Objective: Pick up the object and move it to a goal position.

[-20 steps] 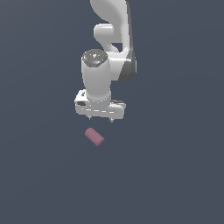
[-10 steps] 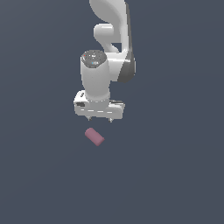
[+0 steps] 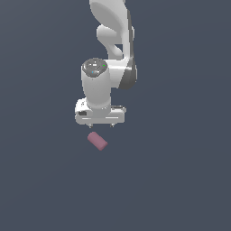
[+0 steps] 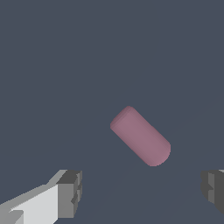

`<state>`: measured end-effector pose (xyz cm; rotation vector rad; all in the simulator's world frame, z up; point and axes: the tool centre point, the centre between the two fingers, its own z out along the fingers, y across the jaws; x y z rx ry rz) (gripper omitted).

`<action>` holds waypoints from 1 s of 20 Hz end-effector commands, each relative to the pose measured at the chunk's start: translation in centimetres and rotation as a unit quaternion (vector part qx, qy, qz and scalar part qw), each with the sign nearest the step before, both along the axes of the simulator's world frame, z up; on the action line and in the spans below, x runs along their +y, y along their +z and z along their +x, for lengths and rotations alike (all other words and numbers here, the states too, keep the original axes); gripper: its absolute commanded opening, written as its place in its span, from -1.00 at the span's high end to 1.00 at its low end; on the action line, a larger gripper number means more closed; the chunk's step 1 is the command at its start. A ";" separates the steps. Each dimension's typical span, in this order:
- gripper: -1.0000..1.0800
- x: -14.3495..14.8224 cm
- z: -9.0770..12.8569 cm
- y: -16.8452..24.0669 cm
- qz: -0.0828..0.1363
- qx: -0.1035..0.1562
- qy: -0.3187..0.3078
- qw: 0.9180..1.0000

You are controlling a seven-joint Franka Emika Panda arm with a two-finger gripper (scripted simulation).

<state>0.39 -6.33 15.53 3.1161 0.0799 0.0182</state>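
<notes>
Here the object [image 3: 97, 140] lies below the spread pincer [image 3: 100, 125], untouched.

object [image 4: 140, 135]: matte, smooth | pincer [image 4: 140, 192]: smooth white casing, grey pads

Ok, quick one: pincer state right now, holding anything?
Pincer: open, holding nothing; the pink cylinder lies apart from both fingers.

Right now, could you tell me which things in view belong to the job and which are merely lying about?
Belongs to the job:
- pink cylinder, lying on its side, untouched
- gripper, jaws open, above the cylinder

Lying about:
- nothing else visible
</notes>
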 end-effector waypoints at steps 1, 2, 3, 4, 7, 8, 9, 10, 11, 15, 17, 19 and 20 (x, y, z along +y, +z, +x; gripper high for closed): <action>-0.92 -0.3 0.1 -0.7 -0.001 0.002 0.029 1.000; -0.92 -0.4 0.1 -0.9 -0.001 0.002 0.041 0.999; -0.92 -0.6 0.1 -1.2 -0.001 0.003 0.054 0.999; -0.92 -0.7 0.2 -1.5 -0.001 0.003 0.067 0.998; -0.92 -1.1 0.2 -2.4 -0.001 0.005 0.105 0.994; -0.92 -1.2 0.3 -2.7 -0.001 0.006 0.118 0.993; -0.92 -1.3 0.3 -2.9 -0.001 0.006 0.130 0.991; -0.92 -1.5 0.3 -3.2 0.000 0.007 0.143 0.990; -0.92 -1.6 0.3 -3.5 0.000 0.007 0.155 0.988; -0.92 -2.1 0.4 -4.7 0.001 0.009 0.205 0.979; -0.92 -2.3 0.4 -5.2 0.002 0.010 0.230 0.973; -0.92 -2.5 0.4 -5.8 0.002 0.010 0.255 0.967; -0.92 -2.6 0.4 -6.1 0.003 0.010 0.267 0.964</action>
